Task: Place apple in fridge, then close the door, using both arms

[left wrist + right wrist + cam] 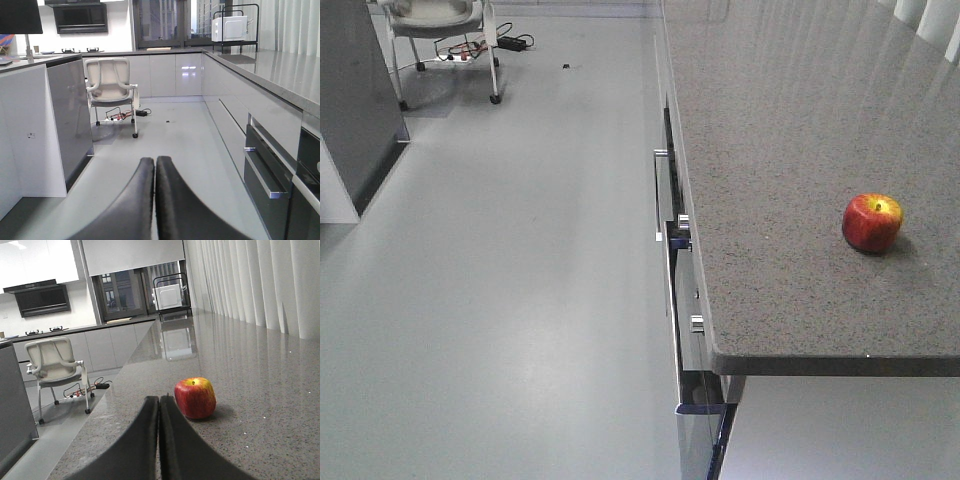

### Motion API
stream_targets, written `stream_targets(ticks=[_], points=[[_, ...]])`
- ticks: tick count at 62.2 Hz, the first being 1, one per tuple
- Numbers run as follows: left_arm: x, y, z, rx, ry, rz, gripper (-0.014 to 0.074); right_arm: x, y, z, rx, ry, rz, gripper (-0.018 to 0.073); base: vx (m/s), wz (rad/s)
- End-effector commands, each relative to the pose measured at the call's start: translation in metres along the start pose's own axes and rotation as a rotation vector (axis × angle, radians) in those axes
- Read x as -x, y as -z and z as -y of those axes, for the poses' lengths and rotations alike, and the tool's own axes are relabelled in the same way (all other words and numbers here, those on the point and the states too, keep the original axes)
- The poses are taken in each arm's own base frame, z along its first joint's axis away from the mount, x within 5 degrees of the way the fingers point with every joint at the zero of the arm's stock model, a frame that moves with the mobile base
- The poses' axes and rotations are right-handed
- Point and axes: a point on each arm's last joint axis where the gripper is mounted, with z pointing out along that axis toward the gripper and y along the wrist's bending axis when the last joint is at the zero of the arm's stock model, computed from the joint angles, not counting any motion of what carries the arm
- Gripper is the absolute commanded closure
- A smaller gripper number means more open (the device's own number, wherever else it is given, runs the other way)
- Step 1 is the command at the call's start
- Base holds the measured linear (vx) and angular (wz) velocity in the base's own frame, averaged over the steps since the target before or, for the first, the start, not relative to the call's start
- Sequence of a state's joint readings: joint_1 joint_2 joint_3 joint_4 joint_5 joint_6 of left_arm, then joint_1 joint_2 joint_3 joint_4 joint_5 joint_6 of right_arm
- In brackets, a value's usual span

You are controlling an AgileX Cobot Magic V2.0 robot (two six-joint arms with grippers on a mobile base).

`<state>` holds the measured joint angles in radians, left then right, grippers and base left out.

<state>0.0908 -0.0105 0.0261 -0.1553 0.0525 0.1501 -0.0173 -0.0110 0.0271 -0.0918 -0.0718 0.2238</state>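
A small red apple (872, 222) with a yellow patch near its stem stands upright on the grey speckled counter (780, 140), well away from the counter's right side. In the right wrist view the apple (195, 397) sits just beyond and slightly right of my right gripper (159, 399), apart from it. That gripper is shut with nothing in it, low over the counter. My left gripper (155, 160) is shut and empty too, hanging over the grey floor beside the counter's drawers. The fridge and its door are out of view. Neither gripper shows in the front view.
The counter's drawers (670, 230) stand shut with metal handles. A white wheeled chair (111, 85) and cables with a power strip (510, 42) are on the far floor. A counter-height grey and white unit (67, 115) stands left. A white microwave (167, 296) sits at the counter's far end.
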Motion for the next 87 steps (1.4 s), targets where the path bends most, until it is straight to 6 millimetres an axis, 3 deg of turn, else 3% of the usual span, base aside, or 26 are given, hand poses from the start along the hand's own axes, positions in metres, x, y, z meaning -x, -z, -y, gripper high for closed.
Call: stream_targets(ticks=[1, 70, 87], points=[[0.000, 0.001, -0.001, 0.008, 0.013, 0.063, 0.0603, 0.002, 0.001, -0.001, 0.011, 0.011, 0.071, 0.0563, 0.00, 0.00], [0.000, 0.001, -0.001, 0.008, 0.013, 0.063, 0.0603, 0.003, 0.001, -0.001, 0.012, 0.000, 0.073, 0.0563, 0.00, 0.00], [0.000, 0.001, -0.001, 0.008, 0.013, 0.063, 0.0603, 0.017, 0.002, -0.001, 0.009, -0.166, 0.102, 0.0563, 0.00, 0.00]])
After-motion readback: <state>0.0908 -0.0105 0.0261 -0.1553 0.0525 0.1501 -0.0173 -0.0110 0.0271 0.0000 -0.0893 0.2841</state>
